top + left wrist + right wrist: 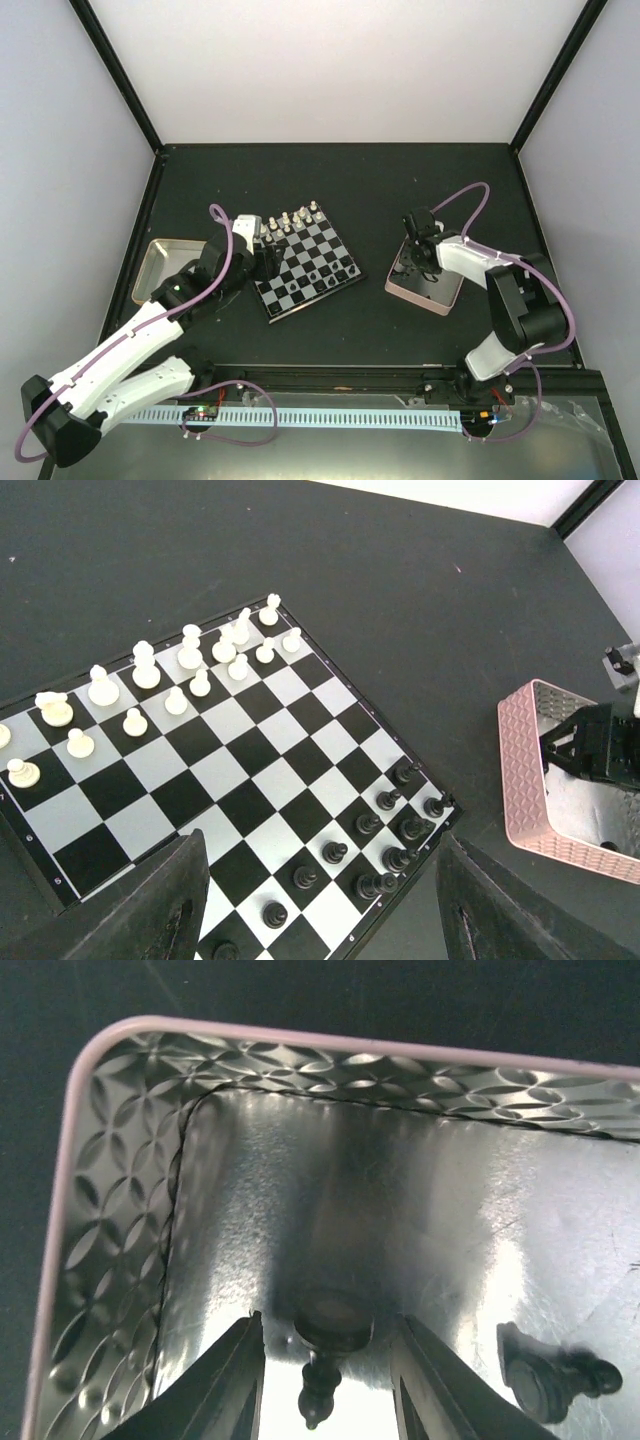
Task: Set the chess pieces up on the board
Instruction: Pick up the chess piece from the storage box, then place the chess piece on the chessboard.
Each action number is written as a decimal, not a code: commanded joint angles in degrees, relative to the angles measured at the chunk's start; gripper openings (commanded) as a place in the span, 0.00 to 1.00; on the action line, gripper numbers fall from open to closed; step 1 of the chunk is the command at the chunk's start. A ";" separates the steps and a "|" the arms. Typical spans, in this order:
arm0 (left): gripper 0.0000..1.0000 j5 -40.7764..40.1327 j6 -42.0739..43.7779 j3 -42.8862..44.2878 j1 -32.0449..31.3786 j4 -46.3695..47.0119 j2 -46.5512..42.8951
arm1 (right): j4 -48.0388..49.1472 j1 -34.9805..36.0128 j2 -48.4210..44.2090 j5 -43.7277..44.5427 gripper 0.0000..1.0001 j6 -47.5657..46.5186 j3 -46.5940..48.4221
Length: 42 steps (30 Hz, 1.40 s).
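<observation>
Right gripper (327, 1385) half-open, straddling toppled black chess piece (330, 1325) on pink-rimmed tray (120, 1210) floor, lined up to pinch it; nothing gripped yet. Left gripper (320, 910) wide, empty, above board (250, 780). 2nd black piece (550, 1375) nearby.

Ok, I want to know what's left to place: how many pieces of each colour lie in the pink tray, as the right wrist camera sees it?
Black chess pieces: 2
White chess pieces: 0 in the pink tray
Total: 2 in the part shown
</observation>
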 commanded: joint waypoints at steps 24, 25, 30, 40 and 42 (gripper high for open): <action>0.74 9.16 2.52 -2.40 0.43 7.72 -2.86 | 7.79 -0.79 -18.19 -12.91 0.11 16.76 -5.08; 0.75 10.25 2.63 -2.67 0.42 8.67 -2.95 | 9.35 -0.82 -19.92 -15.63 0.11 19.36 -6.10; 0.79 14.62 3.03 -5.23 0.26 15.05 -3.94 | 20.18 3.17 -26.05 -24.89 0.11 36.04 -12.08; 0.78 20.70 1.13 -11.19 -1.99 25.27 -3.32 | 34.43 18.58 -24.65 -26.17 0.10 60.17 -12.89; 0.75 21.02 -0.38 -11.28 -2.64 26.23 -1.56 | 35.43 20.73 -23.11 -26.47 0.10 62.55 -11.76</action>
